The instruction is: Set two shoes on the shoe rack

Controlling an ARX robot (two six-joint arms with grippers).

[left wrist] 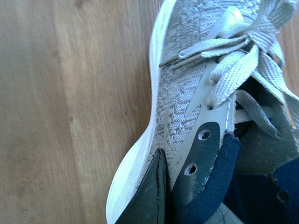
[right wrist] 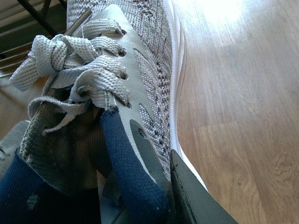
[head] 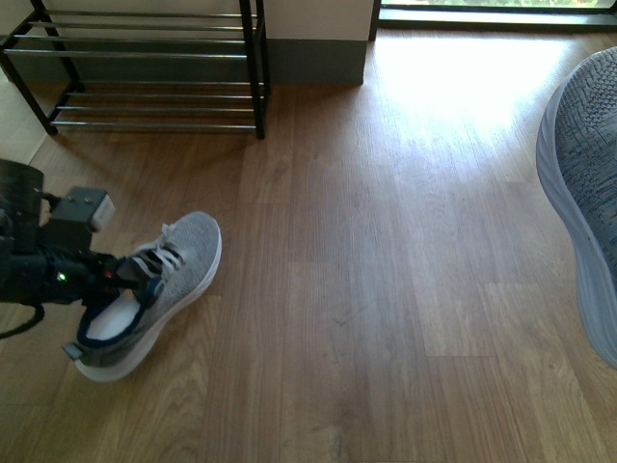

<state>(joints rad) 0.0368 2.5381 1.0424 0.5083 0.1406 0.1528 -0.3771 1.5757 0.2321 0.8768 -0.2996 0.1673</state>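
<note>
sunlit wood floor (head: pixel 386 251), glare by the far window. the shoe rack (head: pixel 145 55) stands back left at the wall. my left gripper (head: pixel 130 275) is clamped on the grey sneaker (head: pixel 183 256) collar, low at the floor. my right gripper (right wrist: pixel 159 205) pinches the other sneaker (head: pixel 588 193), close to the camera.

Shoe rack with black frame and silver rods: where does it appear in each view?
Front view: black-framed silver-rod shoe rack, top left.
Left wrist view: not in it.
Right wrist view: the rack beyond the laces of the grey knit sneaker.
Shared landmark: brown wooden floor, in all three.
</note>
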